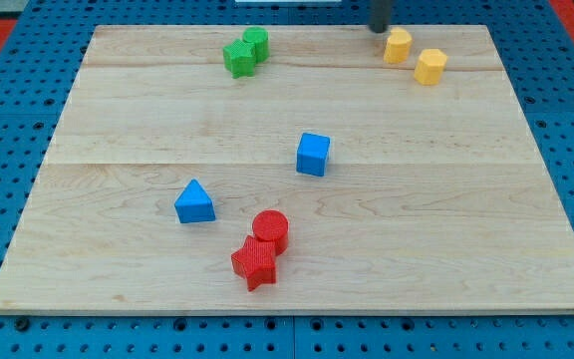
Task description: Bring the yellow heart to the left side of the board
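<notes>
Two yellow blocks sit near the view's top right. The left one [398,45] looks like the heart; the right one [430,66] looks like a hexagon, though their shapes are hard to make out. My tip [379,31] comes down at the board's top edge, just left of and above the yellow heart, very close to it; I cannot tell if they touch. Only the rod's lower end shows; the rest is cut off by the view's top.
A green star [237,58] and a green cylinder [256,42] touch at the top, left of centre. A blue cube [313,154] sits mid-board, a blue triangle [194,202] lower left. A red cylinder [270,229] and a red star [254,263] touch near the bottom. The wooden board [486,249] lies on a blue pegboard.
</notes>
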